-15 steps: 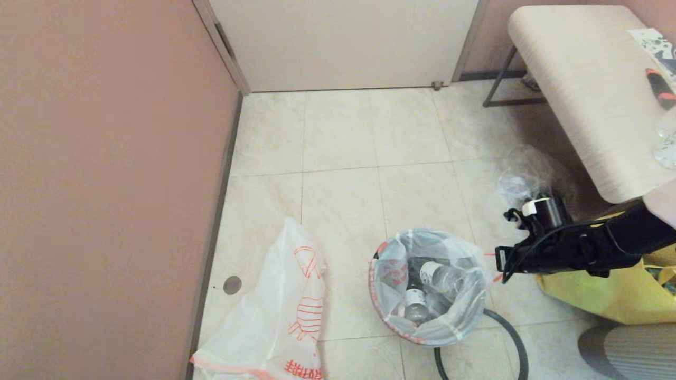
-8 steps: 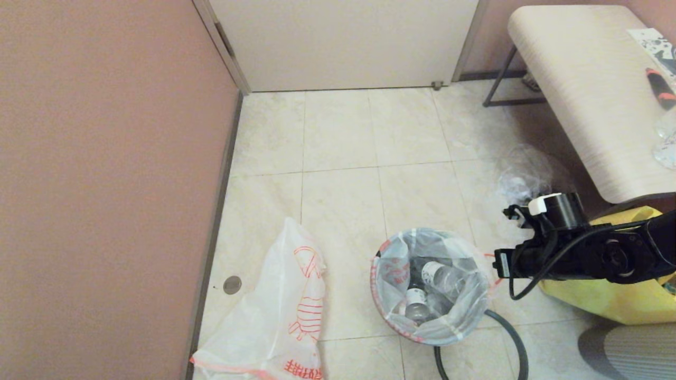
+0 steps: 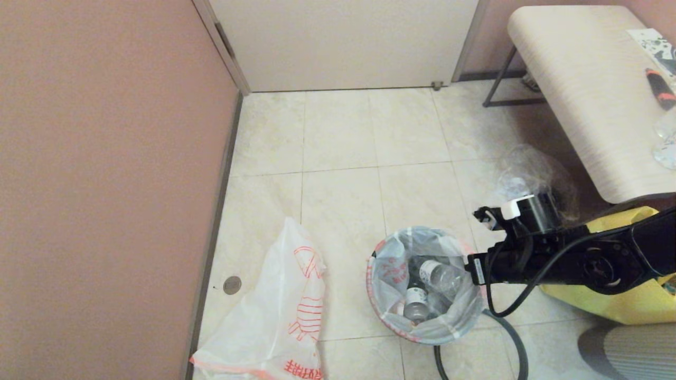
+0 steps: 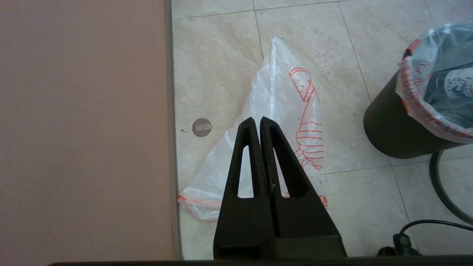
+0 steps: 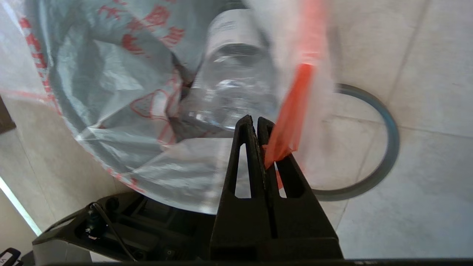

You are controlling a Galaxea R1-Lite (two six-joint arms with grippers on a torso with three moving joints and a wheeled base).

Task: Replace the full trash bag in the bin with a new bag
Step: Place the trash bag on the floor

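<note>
right end effector [image 5: 257, 122]: I've got it clamped on the full bag [image 3: 422, 285] orange hem
full bag: in the bin [image 4: 388, 129]
new bag [image 3: 285, 311]: floor, left
left end effector [image 4: 256, 123]: together, parked
tip: I'd lift slowly, straight up

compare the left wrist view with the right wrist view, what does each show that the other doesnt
Only the left wrist view shows the new bag lying limp on the tiles beside the pink wall, the floor drain cover, the bin from outside, and the left hand shut on nothing.

Only the right wrist view shows the right hand shut on the orange drawstring of the full bag, with a clear bottle inside it.

Both show the full bag's printed rim, the tiled floor, and part of the dark grey hoop lying by the bin.
</note>
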